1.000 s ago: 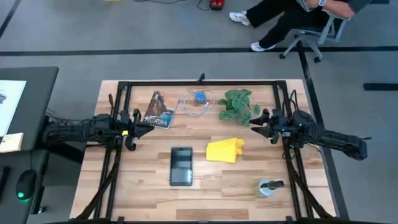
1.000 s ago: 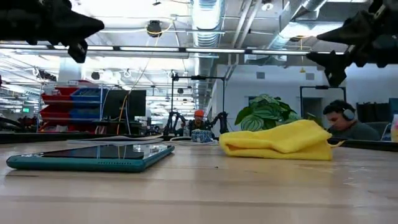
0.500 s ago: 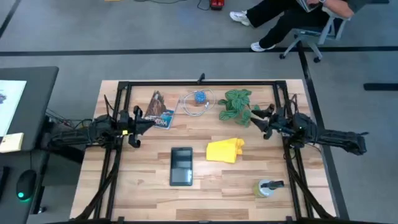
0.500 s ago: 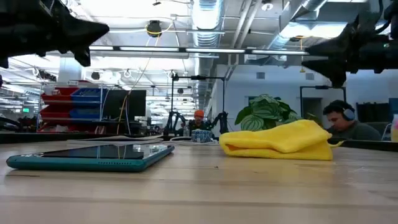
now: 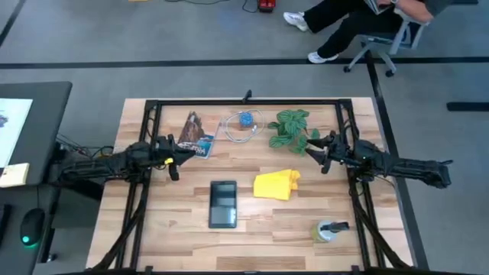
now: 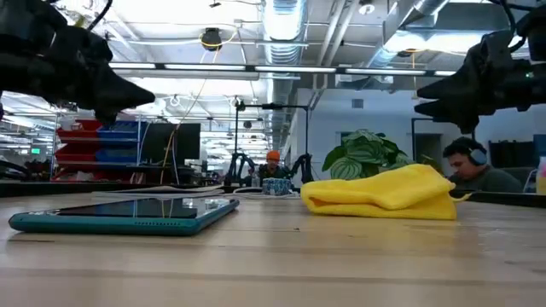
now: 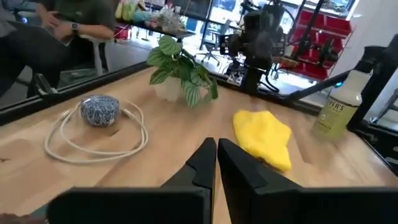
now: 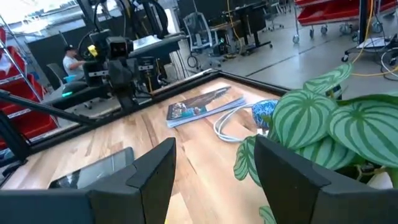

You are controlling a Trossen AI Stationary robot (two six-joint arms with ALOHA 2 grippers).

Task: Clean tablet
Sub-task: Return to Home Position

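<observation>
The tablet (image 5: pixel 222 203) lies flat on the wooden table, screen up, left of the folded yellow cloth (image 5: pixel 276 184); both also show in the low view, tablet (image 6: pixel 128 214) and cloth (image 6: pixel 382 193). My left gripper (image 5: pixel 177 158) hovers shut above the table's left side, far-left of the tablet, its fingers together in the left wrist view (image 7: pixel 216 163). My right gripper (image 5: pixel 318 153) hovers open at the right, beside the plant and far-right of the cloth; its fingers stand wide apart in the right wrist view (image 8: pixel 214 165).
Along the far edge lie a printed booklet (image 5: pixel 194 137), a white cable with a blue ball (image 5: pixel 243 122) and a potted plant (image 5: pixel 293 128). A spray bottle (image 5: pixel 328 230) stands near the front right. A black frame (image 5: pixel 244 103) borders the table. A person sits beyond it.
Both grippers have moved inward toward the table's middle and lowered: the left toward the right edge, short of the booklet's near corner, the right toward the left edge beside the plant. Tablet and cloth have stayed where they were.
</observation>
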